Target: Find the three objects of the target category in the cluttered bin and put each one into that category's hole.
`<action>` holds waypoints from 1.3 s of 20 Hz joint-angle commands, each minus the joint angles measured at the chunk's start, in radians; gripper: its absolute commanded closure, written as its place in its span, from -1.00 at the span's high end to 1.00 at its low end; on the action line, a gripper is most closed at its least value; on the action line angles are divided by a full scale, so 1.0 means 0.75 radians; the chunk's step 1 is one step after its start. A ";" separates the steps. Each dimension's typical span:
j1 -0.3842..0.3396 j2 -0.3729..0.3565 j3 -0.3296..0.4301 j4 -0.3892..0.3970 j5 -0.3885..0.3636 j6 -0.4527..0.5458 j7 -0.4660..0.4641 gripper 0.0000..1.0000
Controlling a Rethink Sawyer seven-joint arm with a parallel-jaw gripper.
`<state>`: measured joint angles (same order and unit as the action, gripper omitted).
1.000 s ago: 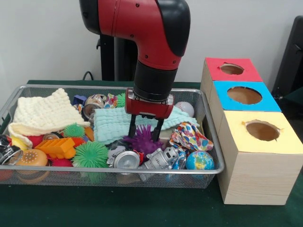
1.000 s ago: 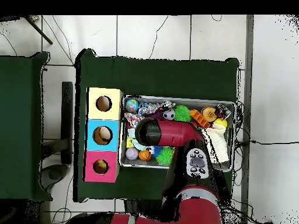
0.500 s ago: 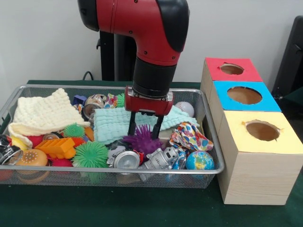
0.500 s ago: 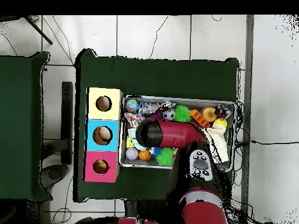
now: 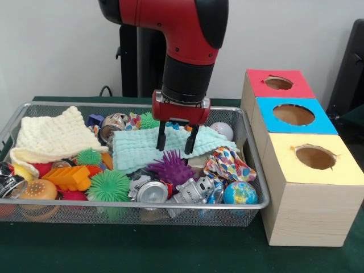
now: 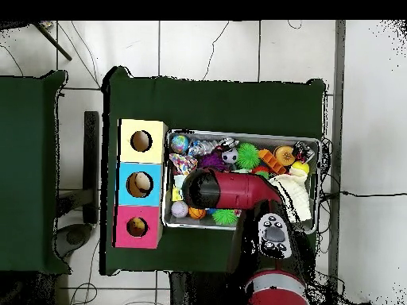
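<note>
The purple spiky ball sits in the middle of the wire bin, a little toward the front. The claw hangs just above it, at about 12 o'clock from the ball. The claw's two black fingers are apart and hold nothing. They do not touch the ball.

Behind the claw lies a light green cloth. A silver can lies at 7 o'clock from the purple ball. A green spiky ball is at 9 o'clock. A bright patterned cloth is at 3 o'clock, and a small globe ball sits at 4 o'clock by the front rim. A white baseball is at 1 o'clock, near the back. A cream knitted cloth fills the bin's far side at 10 o'clock.

Beside the bin, at 3 o'clock, three boxes stand in a row. Each has a round hole on top: the red box, the blue box and the yellow box.

From above, the red arm covers the middle of the bin.
</note>
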<state>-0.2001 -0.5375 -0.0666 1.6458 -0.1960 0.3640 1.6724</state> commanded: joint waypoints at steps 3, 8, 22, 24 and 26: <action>-0.031 -0.033 0.143 0.133 -0.063 0.054 0.015 1.00; -0.022 -0.013 0.131 0.129 -0.078 0.034 0.023 1.00; -0.017 0.025 0.118 0.145 -0.120 -0.024 0.043 1.00; -0.021 0.019 0.122 0.156 -0.125 -0.028 0.048 1.00; -0.024 0.010 0.123 0.167 -0.130 -0.030 0.055 1.00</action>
<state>-0.2000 -0.5553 -0.0484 1.7111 -0.2418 0.3636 1.6724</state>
